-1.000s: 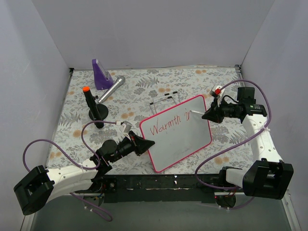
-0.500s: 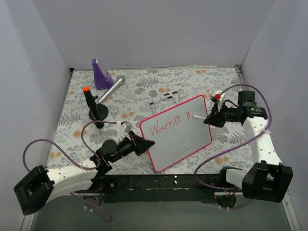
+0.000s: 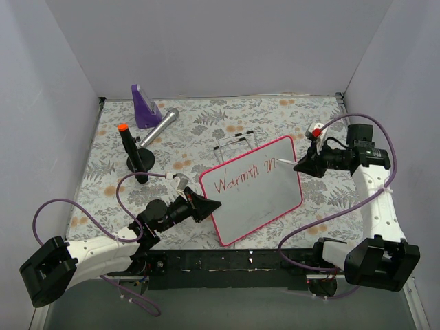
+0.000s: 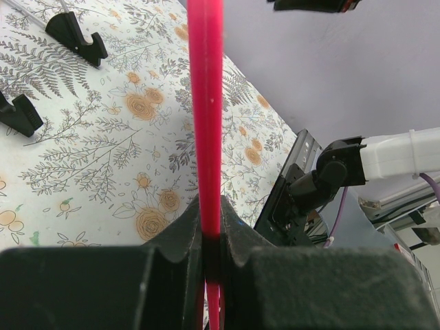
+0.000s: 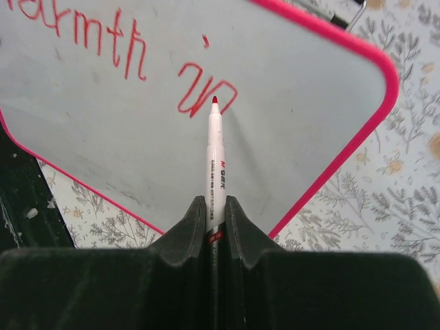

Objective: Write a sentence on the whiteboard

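**Right wrist view: "in" is finished and the marker tip rests at the end of the top line**

The right gripper [image 5: 215, 206] is pressed together on the white barrel of a marker [image 5: 214, 161]. The marker points straight out from between the fingers, with its red tip at the last stroke of the "n". I cannot tell whether the tip touches the board or hovers just off it.

A second ago the red lettering stopped at "Warmth i". The sentence [image 5: 206, 88] now reads "Warmth in", and the right arm has moved rightward along the whiteboard [image 5: 309, 144] as it wrote. That makes two words done. Little bare white is left between the "n" and the pink frame on that side. My judgement is that any further words belong on a second line underneath, where the board is unmarked.

The left gripper [image 4: 212, 230] is clamped shut on the board's pink frame. The frame shows in its own camera as a red bar rising from between the fingers, so this arm looks to be steadying the board while the other writes.

From above, the whiteboard lies skewed on the floral desk [image 3: 206, 127], between the two arms. Its lower-left edge is in the left gripper's pinch. Two black clip feet [image 4: 77, 40] sit on the cloth beyond it.
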